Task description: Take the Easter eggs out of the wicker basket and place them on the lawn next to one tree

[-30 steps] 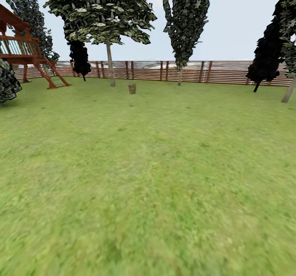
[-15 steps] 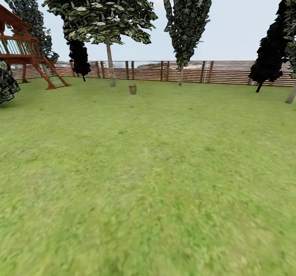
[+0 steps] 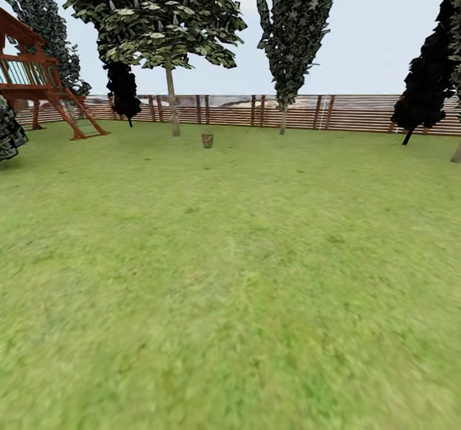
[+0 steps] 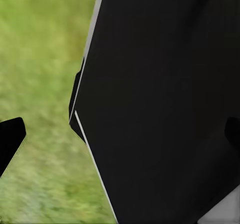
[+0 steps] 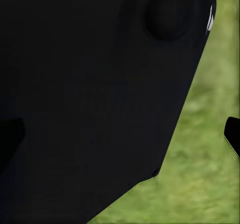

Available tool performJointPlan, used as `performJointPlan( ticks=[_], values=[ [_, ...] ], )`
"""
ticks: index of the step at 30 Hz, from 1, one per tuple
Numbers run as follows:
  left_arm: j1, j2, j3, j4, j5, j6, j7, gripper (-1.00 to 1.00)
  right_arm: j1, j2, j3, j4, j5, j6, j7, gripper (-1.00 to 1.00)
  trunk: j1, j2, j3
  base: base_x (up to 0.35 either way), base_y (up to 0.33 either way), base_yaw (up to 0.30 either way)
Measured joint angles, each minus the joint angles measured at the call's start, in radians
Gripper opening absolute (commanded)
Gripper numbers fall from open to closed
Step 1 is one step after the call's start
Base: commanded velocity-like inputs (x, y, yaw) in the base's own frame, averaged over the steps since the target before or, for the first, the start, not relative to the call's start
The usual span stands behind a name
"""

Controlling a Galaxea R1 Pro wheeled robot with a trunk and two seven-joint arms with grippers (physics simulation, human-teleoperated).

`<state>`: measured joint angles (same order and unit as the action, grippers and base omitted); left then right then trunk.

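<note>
The wicker basket [image 3: 207, 140] stands small and far off on the lawn [image 3: 230, 276], near the back fence. What it holds cannot be seen from here, so the Easter eggs are hidden. A tree [image 3: 171, 100] with a pale trunk rises just left of the basket. In the left wrist view my left gripper [image 4: 120, 134] is open, one dark fingertip [image 4: 10, 140] at the picture's edge over grass. My right gripper [image 5: 120, 134] is open too, with a fingertip [image 5: 233, 134] over grass. Both are empty and held close to my black body.
A brown slat fence [image 3: 358, 113] closes the garden at the back. A wooden play frame [image 3: 38, 84] stands far left beside a dark bush [image 3: 9, 134]. A narrow columnar tree [image 3: 291, 39] and a near-black tree [image 3: 426, 90] stand along the fence. Wide open grass lies between me and the basket.
The whole head view has shifted slightly, so the camera has moved; the basket and trees sit a touch further right and lower. Nothing on the lawn has moved.
</note>
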<state>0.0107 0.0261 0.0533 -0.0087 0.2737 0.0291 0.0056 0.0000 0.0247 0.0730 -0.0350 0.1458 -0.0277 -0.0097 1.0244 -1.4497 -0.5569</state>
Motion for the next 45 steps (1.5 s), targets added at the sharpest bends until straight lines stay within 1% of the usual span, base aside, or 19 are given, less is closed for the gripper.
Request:
performJointPlan(
  ticks=[45],
  values=[
    [0.001, 0.0, 0.0, -0.001, 0.0, -0.001, 0.0, 1.0, 0.0, 0.0, 0.0, 0.0, 0.0, 0.0, 0.0, 1.0, 0.0, 0.0, 0.0, 0.33, 0.119, 0.0]
  ],
)
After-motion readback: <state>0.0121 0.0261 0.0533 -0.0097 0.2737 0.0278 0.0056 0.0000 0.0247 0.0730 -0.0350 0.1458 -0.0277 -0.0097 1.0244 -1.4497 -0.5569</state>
